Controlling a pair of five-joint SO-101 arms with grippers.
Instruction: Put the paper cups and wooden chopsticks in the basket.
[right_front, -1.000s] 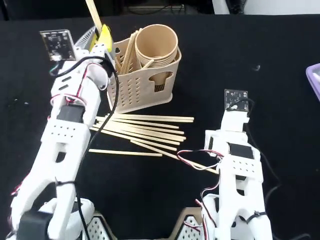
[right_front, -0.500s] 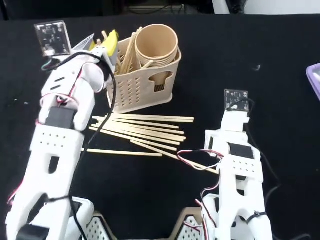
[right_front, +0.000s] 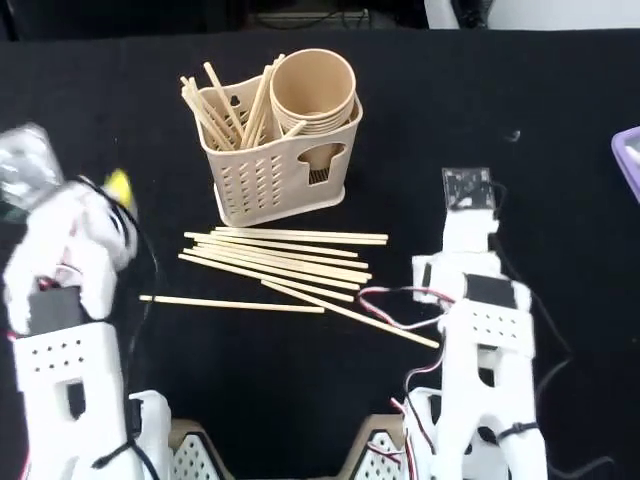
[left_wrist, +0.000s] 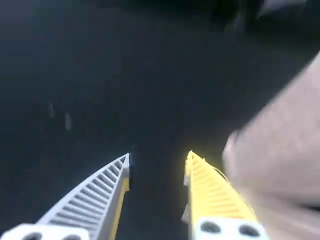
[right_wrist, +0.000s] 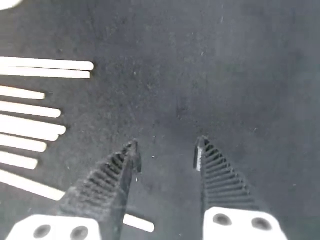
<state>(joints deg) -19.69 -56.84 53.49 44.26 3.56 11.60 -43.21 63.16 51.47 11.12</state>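
Left arm (right_front: 62, 270) withdrawn from basket (right_front: 275, 175), chopstick (right_front: 215, 95) left inside

Stacked tan paper cups (right_front: 313, 92) upright in one side of the beige perforated basket (right_front: 270, 180), with several wooden chopsticks (right_front: 215, 105) leaning in the other side. Just in front of the basket, many loose chopsticks (right_front: 285, 260) lying flat, roughly parallel, one apart.
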